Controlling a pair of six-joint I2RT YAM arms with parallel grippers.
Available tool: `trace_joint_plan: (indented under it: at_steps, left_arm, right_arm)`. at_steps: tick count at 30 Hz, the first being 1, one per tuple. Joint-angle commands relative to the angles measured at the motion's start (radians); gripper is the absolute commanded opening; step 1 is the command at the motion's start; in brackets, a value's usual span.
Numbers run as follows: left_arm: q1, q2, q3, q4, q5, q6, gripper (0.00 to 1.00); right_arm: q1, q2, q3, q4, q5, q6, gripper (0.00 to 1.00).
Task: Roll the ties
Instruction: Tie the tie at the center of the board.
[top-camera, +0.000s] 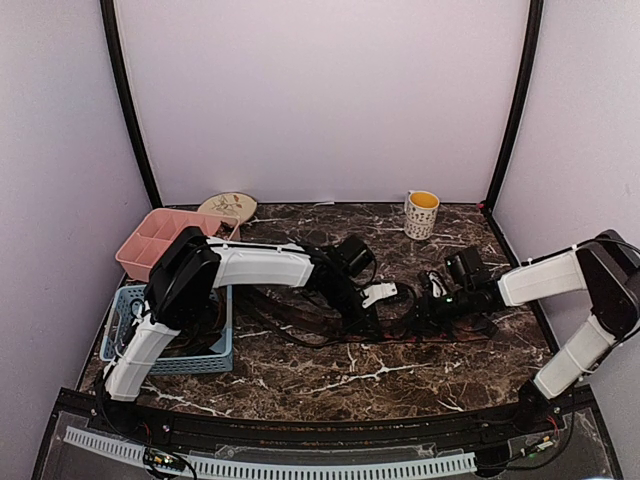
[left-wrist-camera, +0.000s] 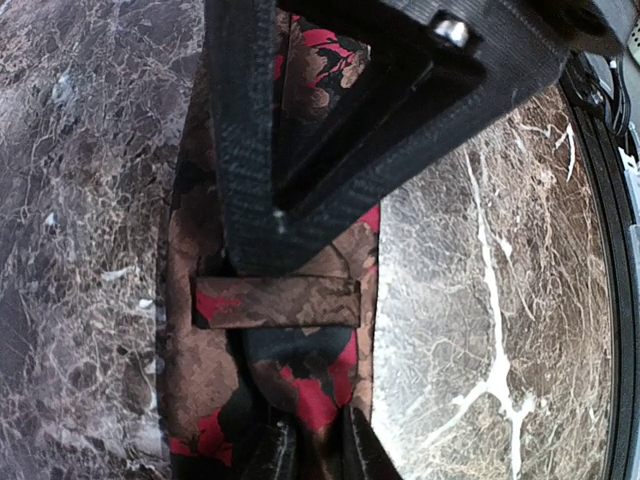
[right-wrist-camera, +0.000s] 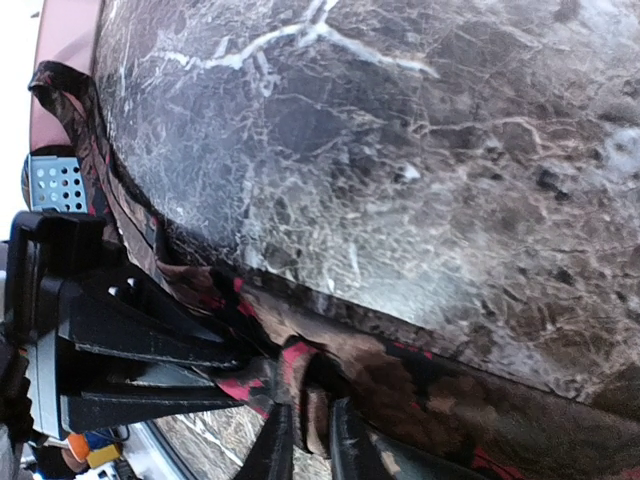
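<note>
- Top external view: a red-and-brown patterned tie (top-camera: 300, 320) lies stretched on the desk (top-camera: 330, 385). The left gripper (top-camera: 368, 322) and right gripper (top-camera: 415, 318) are both down partway along the tie, almost touching each other. A blue basket (top-camera: 170, 345) stands just beside one end of the tie. With the fingers this crowded, they could knock together once the roll turns. The long free length could also drag askew or catch on the basket.
- Left wrist view: the left gripper (left-wrist-camera: 312, 450) looks clenched on the tie's cloth, just short of the keeper loop (left-wrist-camera: 275, 301). The right gripper's black finger rests on the tie just past that loop. The loop could snag a fingertip or bulge inside the coil and push it off line. Slick cloth may also slide out of so small a pinch.
- Right wrist view: the right gripper (right-wrist-camera: 310, 445) is grasping a bunched fold of the tie, with the left gripper close beside it. A crumpled start like this tends to make a loose, skewed coil, and it could spring open if either grip eases.
</note>
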Motion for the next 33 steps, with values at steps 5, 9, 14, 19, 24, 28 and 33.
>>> trace_joint_plan:
  at_steps: [5,9,14,19,24,28,33]
  left_arm:
    - [0.003,-0.01,-0.043,0.004,0.007,-0.034,0.19]
    - [0.009,-0.019,-0.057,0.026,0.02,-0.049,0.22]
    - [0.012,-0.02,-0.061,0.035,0.021,-0.058,0.24]
    - [0.032,-0.029,-0.075,0.049,0.053,-0.092,0.34]
    - [0.068,-0.08,-0.169,0.128,0.089,-0.158,0.52]
    - [0.082,-0.097,-0.215,0.157,0.1,-0.184,0.56]
    - [0.099,-0.123,-0.262,0.194,0.126,-0.222,0.65]
  right_arm:
    - [0.019,0.012,0.013,0.015,-0.014,-0.002,0.06]
    - [0.019,0.01,0.003,-0.015,0.013,-0.01,0.1]
    - [0.019,0.017,-0.013,-0.011,0.026,-0.001,0.04]
    - [0.009,-0.02,-0.006,-0.068,0.073,-0.011,0.0]
    - [-0.025,-0.087,-0.011,-0.149,0.132,-0.028,0.0]
    - [-0.063,-0.155,-0.014,-0.223,0.194,-0.035,0.0]
    - [-0.112,-0.223,-0.027,-0.315,0.262,-0.039,0.0]
